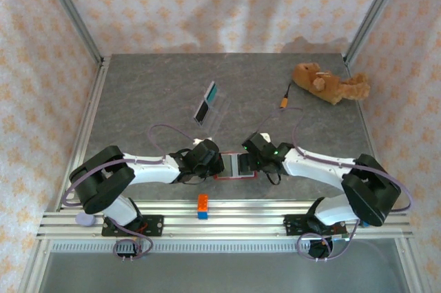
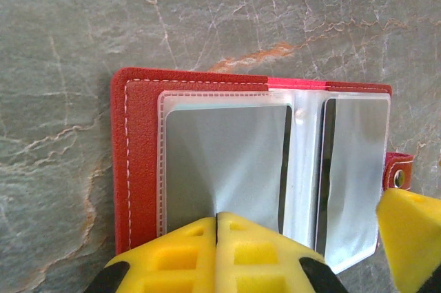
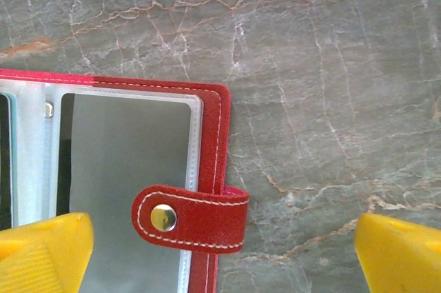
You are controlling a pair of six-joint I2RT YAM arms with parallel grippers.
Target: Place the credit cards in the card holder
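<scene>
Basically card holder (image 2: pixel 141 169) sits open, left pincer (image 2: pixel 216 238) shut at its edge, right pincer (image 3: pixel 220 251) wide; next, fetch credit cards (image 1: pixel 205 103) beyond it.

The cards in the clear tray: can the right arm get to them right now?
Probably yes. The right pincer is open over the card holder, gripping nothing, and bare table lies between it and the cards.

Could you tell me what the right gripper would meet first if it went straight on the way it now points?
Most likely the snap tab folded over the edge of the open red card holder: it lies between the fingers of the open right gripper. Depth is hard to judge.
</scene>
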